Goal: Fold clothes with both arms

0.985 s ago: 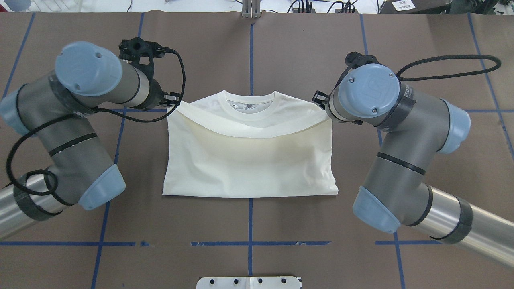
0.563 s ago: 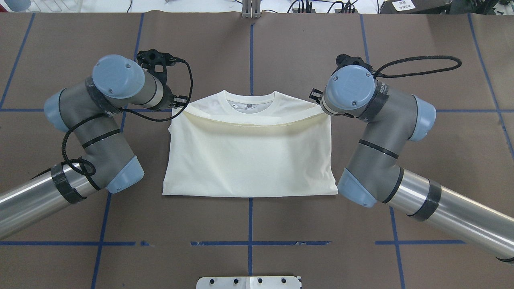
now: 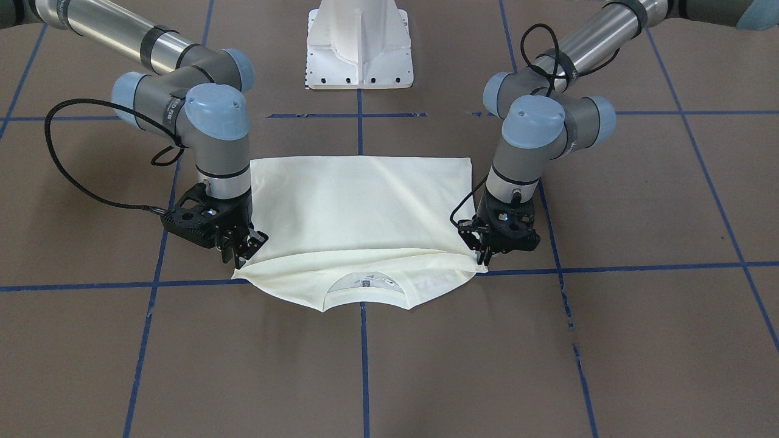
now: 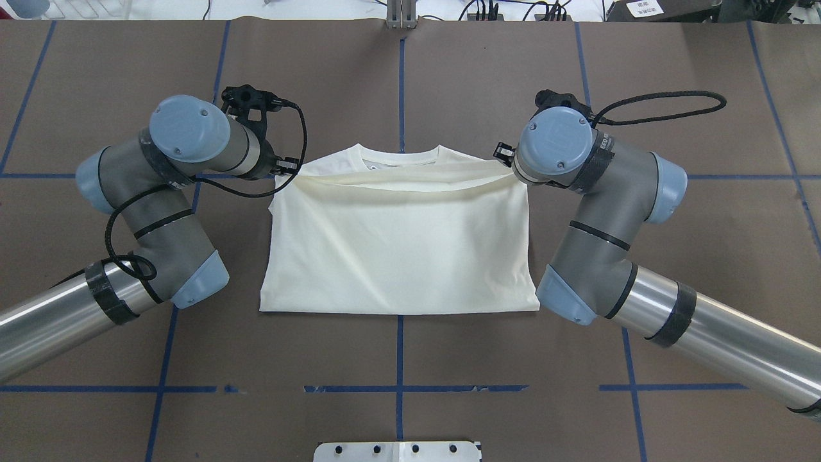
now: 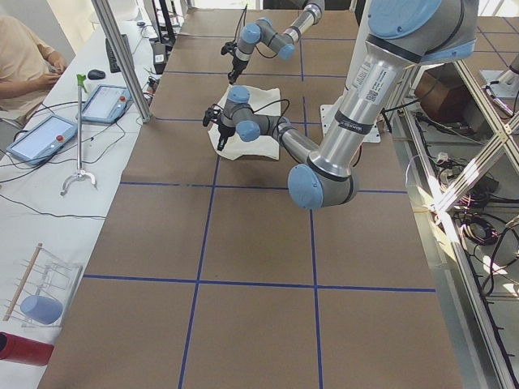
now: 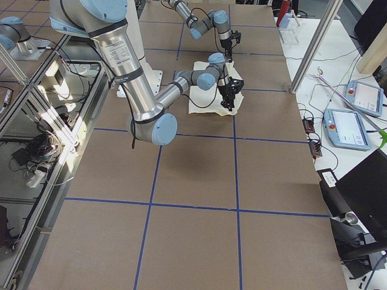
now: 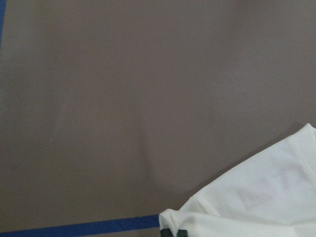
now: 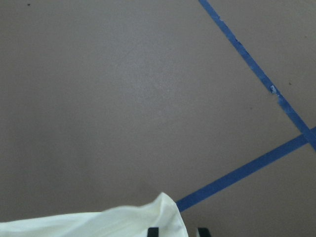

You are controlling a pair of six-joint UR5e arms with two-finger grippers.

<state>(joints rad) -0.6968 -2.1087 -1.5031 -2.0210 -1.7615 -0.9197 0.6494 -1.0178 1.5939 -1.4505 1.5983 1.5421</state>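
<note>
Overhead exterior shows me mid-fold, left claw (image 3: 482, 258) and right claw (image 3: 241, 258) each starting to release a corner of the upper layer of the shirt (image 4: 397, 250), which lies centred on the bench (image 4: 397, 77) with that layer's edge just short of the collar (image 4: 399, 153); next, I judge, finish releasing together.

Thin matt cream cloth shirt (image 4: 397, 256); smooth matt brown table cover (image 4: 487, 77).

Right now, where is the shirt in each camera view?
Front-facing: shirt at centre, collar toward bottom.
Overhead: shirt at centre, collar toward top.
Exterior left: shirt small, upper middle.
Exterior right: shirt small, upper middle.
Left wrist: shirt corner, bottom right.
Right wrist: shirt edge, bottom left.
Shared landmark: blue tape line under the collar end.
</note>
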